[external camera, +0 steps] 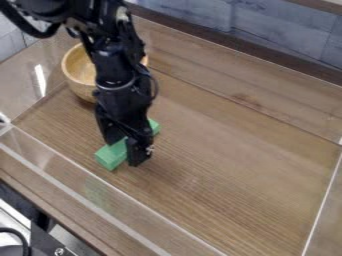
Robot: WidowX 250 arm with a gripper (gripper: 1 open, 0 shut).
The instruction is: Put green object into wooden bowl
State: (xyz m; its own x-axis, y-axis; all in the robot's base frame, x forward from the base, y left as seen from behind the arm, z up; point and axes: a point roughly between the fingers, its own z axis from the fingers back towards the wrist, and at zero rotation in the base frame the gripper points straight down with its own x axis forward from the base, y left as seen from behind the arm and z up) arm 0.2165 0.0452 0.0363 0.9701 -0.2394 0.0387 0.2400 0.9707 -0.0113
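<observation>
We see open wooden tabletop (pixel 241 170) from three to six o'clock of the gripper (pixel 128 150); the wooden bowl (pixel 83 72) blocks eleven o'clock, the green object (pixel 115 155) sits below, and clear walls (pixel 54 170) fence the edges
</observation>
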